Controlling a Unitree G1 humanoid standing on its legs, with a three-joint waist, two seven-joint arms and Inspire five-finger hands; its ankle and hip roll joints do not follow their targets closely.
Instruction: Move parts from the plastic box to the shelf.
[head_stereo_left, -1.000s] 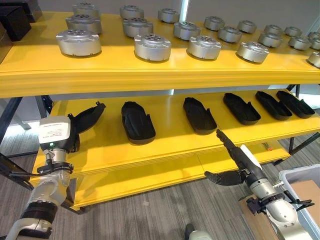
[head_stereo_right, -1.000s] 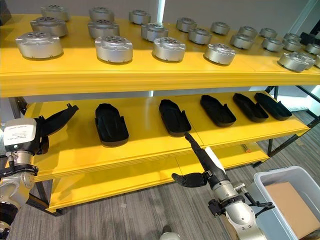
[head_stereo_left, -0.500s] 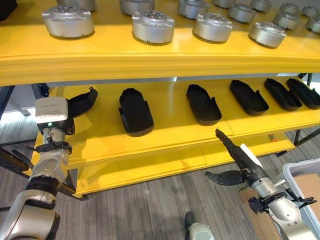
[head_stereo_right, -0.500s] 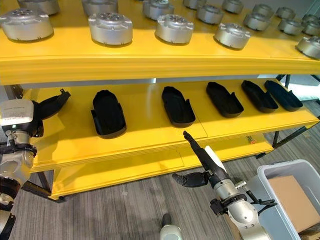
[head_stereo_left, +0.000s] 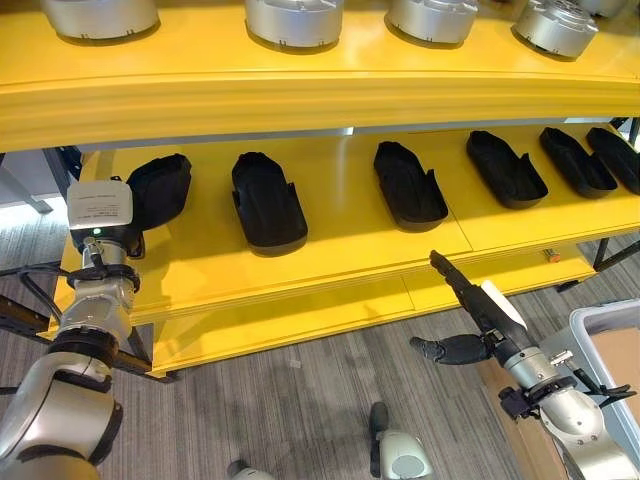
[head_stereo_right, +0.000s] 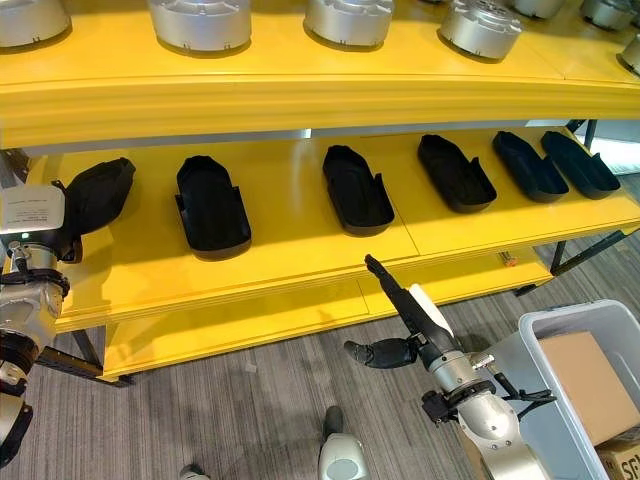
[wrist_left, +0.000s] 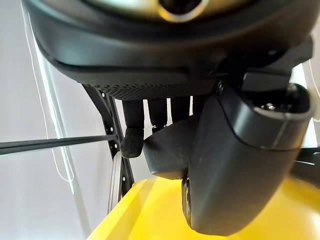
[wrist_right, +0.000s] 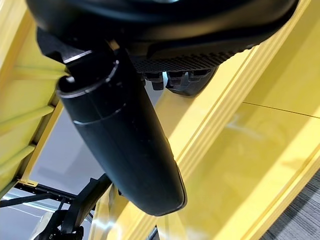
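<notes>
While the left robot hand (head_stereo_left: 128, 243) curls round a black part (head_stereo_left: 158, 191) at the middle shelf's (head_stereo_left: 340, 265) far-left end, long axis pointing inward, the right robot hand (head_stereo_left: 470, 320) hangs open, well apart.

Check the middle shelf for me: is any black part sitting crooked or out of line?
The leftmost black part is held askew above the yellow shelf's left end, angled unlike its neighbours, in the left hand. The other black parts lie flat in a row.
</notes>
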